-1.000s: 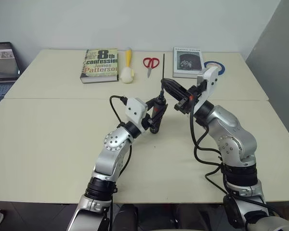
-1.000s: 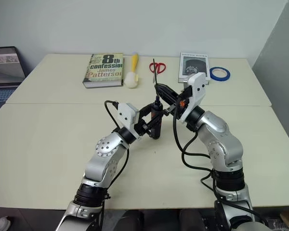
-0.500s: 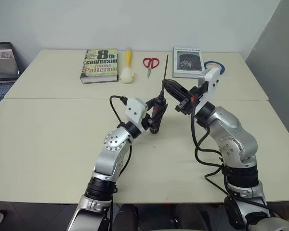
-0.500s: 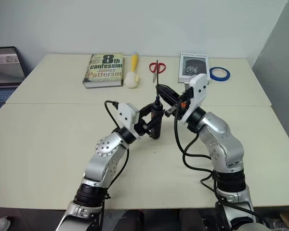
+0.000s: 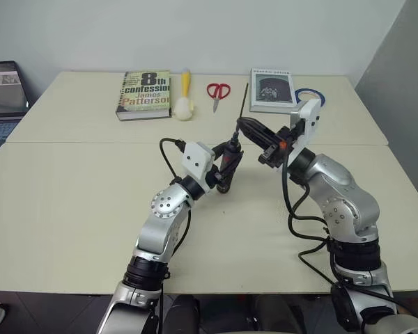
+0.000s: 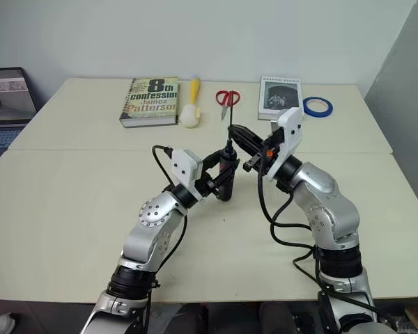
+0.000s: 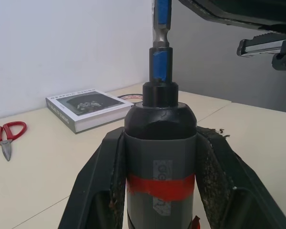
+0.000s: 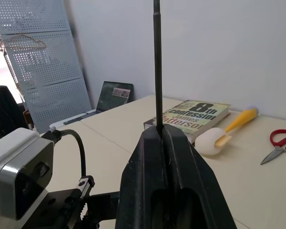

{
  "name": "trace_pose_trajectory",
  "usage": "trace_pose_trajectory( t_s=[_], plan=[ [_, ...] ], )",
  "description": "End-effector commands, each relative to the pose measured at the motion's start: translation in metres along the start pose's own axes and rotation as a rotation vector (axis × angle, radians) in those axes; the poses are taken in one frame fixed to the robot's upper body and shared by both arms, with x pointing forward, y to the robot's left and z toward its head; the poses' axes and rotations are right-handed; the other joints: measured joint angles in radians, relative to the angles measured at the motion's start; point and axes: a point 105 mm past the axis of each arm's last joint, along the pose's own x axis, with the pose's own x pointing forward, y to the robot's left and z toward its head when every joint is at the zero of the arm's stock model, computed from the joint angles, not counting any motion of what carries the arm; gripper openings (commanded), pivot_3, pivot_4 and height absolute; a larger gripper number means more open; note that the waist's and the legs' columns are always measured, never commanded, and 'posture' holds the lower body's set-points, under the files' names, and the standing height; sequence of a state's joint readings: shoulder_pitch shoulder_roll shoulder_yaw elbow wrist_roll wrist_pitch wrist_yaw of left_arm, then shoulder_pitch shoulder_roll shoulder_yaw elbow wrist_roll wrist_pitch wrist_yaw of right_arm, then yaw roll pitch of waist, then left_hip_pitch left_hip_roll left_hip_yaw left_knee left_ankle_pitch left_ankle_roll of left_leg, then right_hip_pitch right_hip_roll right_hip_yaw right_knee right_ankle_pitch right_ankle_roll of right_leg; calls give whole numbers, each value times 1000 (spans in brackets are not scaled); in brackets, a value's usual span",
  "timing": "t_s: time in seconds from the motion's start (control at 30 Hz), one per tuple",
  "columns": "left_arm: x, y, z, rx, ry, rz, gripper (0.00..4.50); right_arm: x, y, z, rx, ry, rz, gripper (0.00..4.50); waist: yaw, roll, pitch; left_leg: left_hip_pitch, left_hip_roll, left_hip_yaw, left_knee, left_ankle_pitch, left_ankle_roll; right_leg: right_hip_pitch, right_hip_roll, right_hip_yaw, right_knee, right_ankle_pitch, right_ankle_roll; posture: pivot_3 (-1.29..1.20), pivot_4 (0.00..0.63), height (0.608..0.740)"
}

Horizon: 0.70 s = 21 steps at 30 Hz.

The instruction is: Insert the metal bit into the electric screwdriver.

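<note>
Hidden: bit [image 8: 157,71] top cut off, right wrist view.
Left hand [image 7: 160,191]: clamped on screwdriver [image 7: 160,157].
Right hand [image 5: 245,126]: pinching bit.
Tabletop [image 5: 76,181]: beige, against white wall.

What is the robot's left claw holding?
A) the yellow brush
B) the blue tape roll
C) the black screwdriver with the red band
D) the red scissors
C: in the left wrist view the left claw is shut on the electric screwdriver with the red band, held upright, while the scissors lie on the table.
</note>
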<state>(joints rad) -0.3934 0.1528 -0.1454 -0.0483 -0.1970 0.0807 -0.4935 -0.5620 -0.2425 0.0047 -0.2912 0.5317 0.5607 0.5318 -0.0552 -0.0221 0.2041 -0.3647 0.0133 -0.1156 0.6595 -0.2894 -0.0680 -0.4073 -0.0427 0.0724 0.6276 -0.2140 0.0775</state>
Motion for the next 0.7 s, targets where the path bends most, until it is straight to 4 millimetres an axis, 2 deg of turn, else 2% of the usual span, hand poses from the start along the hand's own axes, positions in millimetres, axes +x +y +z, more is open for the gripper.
trace_pose_trajectory(
  t_s=[0.03,0.7],
  plan=[
    [-2,8,8,26,-20,37,1637,0,9,0,3,31,91,0,0,0,0,0,0,0,0,0,0,0,0,0,0,0,0,0,150,740],
    [-3,8,8,32,-23,34,1637,-5,4,9,-38,116,222,0,0,0,0,0,0,0,0,0,0,0,0,0,-1,0,0,0,150,740]
  ],
)
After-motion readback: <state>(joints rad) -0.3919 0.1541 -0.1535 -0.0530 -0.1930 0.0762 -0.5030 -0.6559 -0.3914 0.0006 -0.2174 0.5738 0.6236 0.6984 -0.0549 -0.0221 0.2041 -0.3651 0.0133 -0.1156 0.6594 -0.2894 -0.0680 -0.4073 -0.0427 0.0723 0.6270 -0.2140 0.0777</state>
